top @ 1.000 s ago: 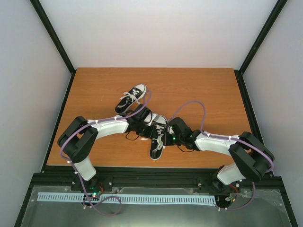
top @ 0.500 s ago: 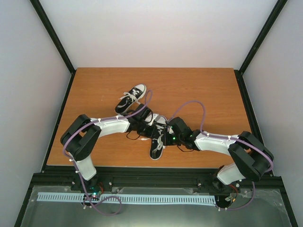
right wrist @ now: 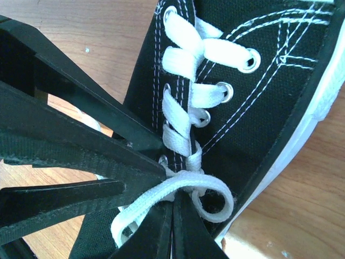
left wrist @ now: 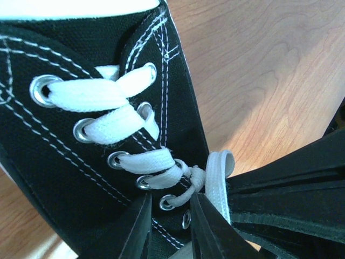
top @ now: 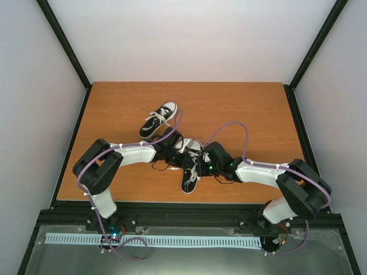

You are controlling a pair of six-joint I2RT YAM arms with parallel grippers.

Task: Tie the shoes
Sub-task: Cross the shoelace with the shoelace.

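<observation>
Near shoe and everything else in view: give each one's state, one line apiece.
near shoe: upright on the table, bow unfinished.
lace: knotted at the top eyelets, one loose loop.
far shoe: lying apart, untouched; tied or not unclear.
left gripper: fingers apart, straddling the top eyelets.
right gripper: fingers shut, tips at the lace loop.
</observation>
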